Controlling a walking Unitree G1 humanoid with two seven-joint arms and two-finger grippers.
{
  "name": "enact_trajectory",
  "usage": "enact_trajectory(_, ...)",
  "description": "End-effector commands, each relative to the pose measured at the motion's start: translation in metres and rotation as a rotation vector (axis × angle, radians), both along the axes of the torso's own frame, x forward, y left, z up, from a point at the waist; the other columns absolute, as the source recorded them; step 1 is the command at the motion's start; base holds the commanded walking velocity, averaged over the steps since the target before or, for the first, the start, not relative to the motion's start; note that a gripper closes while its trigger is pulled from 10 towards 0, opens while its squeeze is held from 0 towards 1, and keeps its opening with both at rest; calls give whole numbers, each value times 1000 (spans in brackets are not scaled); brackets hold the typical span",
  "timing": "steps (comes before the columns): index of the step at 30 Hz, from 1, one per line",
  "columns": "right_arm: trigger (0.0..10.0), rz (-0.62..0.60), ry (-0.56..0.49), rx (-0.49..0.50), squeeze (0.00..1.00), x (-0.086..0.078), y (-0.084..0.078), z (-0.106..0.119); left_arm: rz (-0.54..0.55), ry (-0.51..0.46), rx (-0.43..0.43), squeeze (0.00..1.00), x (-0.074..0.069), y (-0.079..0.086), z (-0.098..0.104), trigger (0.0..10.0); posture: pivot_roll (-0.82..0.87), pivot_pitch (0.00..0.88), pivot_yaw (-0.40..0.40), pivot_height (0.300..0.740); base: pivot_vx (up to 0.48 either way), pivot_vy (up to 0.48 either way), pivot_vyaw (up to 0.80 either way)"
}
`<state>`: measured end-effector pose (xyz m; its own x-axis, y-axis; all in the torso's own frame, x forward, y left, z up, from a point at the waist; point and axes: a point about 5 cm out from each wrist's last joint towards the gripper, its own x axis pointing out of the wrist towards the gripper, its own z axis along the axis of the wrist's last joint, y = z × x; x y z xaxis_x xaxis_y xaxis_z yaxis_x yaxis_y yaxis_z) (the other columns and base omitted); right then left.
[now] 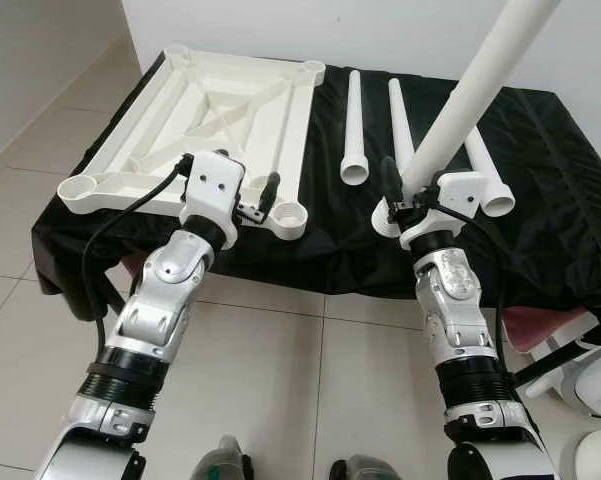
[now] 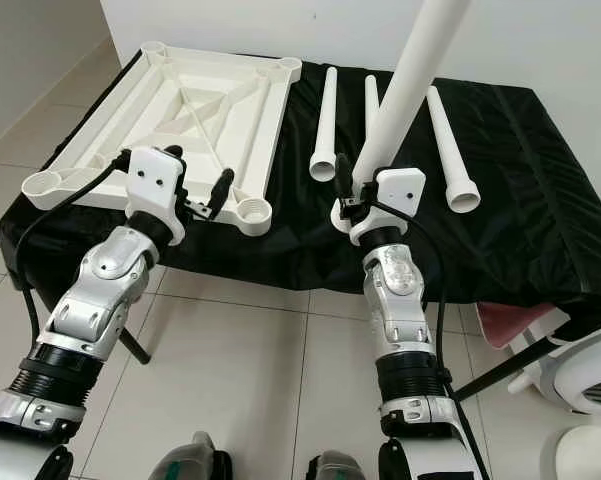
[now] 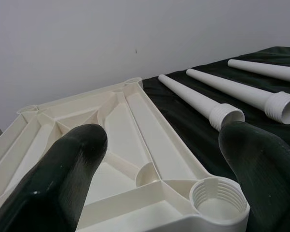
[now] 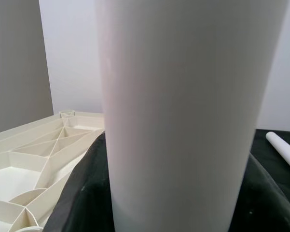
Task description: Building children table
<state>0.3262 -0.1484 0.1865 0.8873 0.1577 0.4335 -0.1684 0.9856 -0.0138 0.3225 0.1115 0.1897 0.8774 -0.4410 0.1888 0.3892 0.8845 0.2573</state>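
An upside-down white table top (image 1: pixel 230 110) lies on the left of a black cloth-covered table (image 1: pixel 540 200). My left gripper (image 1: pixel 235 180) is open at its near edge, fingers (image 3: pixel 67 174) apart, just short of the threaded corner socket (image 3: pixel 217 200). My right gripper (image 1: pixel 415 190) is shut on a white table leg (image 1: pixel 470 90) near its wide end. The held leg (image 4: pixel 183 121) rises tilted to the upper right above the cloth. Three more white legs (image 1: pixel 353 125) lie side by side on the cloth to the right of the table top.
A white wall (image 1: pixel 400 30) stands right behind the table. Tiled floor (image 1: pixel 310 400) lies in front of it. A pink cushion (image 1: pixel 540 325) and white rounded objects (image 1: pixel 595 385) sit low at the right. A black table leg (image 1: pixel 110 290) slants under the left edge.
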Motion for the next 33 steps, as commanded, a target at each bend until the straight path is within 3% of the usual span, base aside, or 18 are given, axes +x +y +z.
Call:
enact_trajectory(1,10000,-7,-15,0,0,-1,-4,3,-37,19,22,0,-2,0,-3,10000,50,0,-25,740,0,0,0)
enact_trajectory(9,10000,-8,-18,-3,0,-2,-5,5,-58,35,61,0,-3,-1,-8,10000,48,0,-26,740,0,0,0)
enact_trajectory(11,10000,-9,-29,-3,0,-1,-7,8,-55,64,121,0,0,-1,-14,10000,45,0,-28,740,0,0,0)
enact_trajectory(14,10000,-11,-40,6,0,-2,-8,11,-47,67,130,0,4,-1,-13,10000,43,0,-28,740,0,0,0)
enact_trajectory(18,10000,-37,-46,16,0,-3,-12,11,-44,44,80,0,4,-1,-5,10000,38,0,-25,740,0,0,0)
enact_trajectory(21,10000,-123,-48,43,0,-8,-29,10,-6,17,-25,0,3,8,5,10000,33,0,-17,740,0,0,0)
enact_trajectory(33,10000,-142,-39,31,0,-9,-33,7,59,-5,-111,0,8,23,15,10000,31,0,-13,740,0,0,0)
